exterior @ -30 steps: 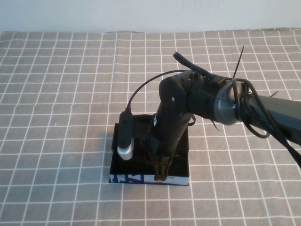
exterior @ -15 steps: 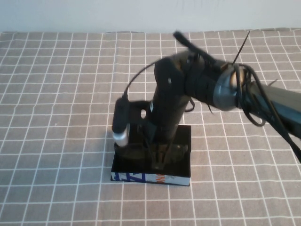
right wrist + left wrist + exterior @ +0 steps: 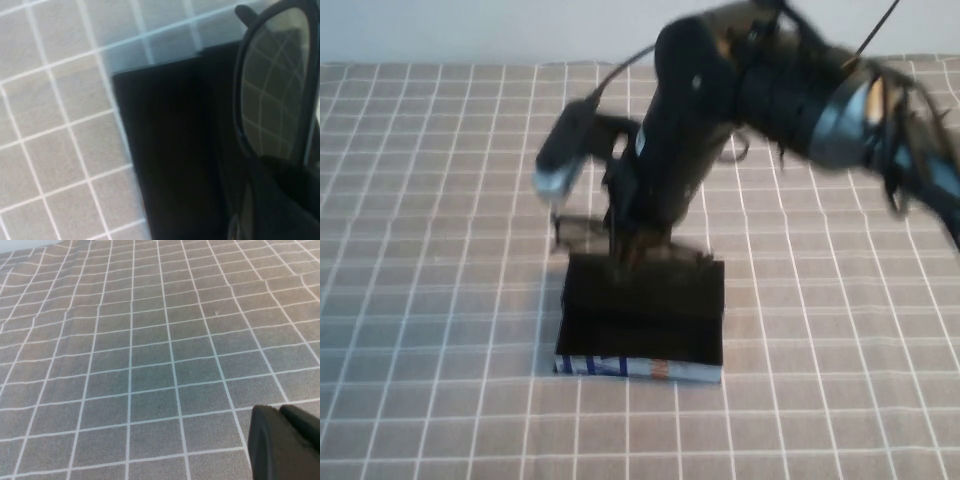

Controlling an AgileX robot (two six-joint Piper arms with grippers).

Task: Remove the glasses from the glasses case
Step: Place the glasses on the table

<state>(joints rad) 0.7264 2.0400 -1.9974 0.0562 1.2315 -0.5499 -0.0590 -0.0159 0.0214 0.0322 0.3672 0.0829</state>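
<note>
The black glasses case (image 3: 642, 315) lies open on the checked cloth, its white printed front strip (image 3: 635, 368) facing me; its interior looks dark. My right gripper (image 3: 625, 252) hangs just above the case's back edge, shut on the black glasses (image 3: 578, 230), which are lifted clear of the case and stick out to the left. In the right wrist view a dark lens (image 3: 272, 85) sits right before my right gripper (image 3: 280, 200), with the case (image 3: 165, 150) below. My left gripper (image 3: 280, 411) is shut and empty over bare cloth, out of the high view.
The grey checked tablecloth (image 3: 440, 300) covers the whole table. The right arm (image 3: 790, 95) reaches in from the right, and its white-tipped wrist camera (image 3: 558, 165) hangs left of the gripper. A pale wall runs along the far edge.
My right gripper has risen out of the case and moved toward the back, lifting the glasses with it. The case has stayed in place.
</note>
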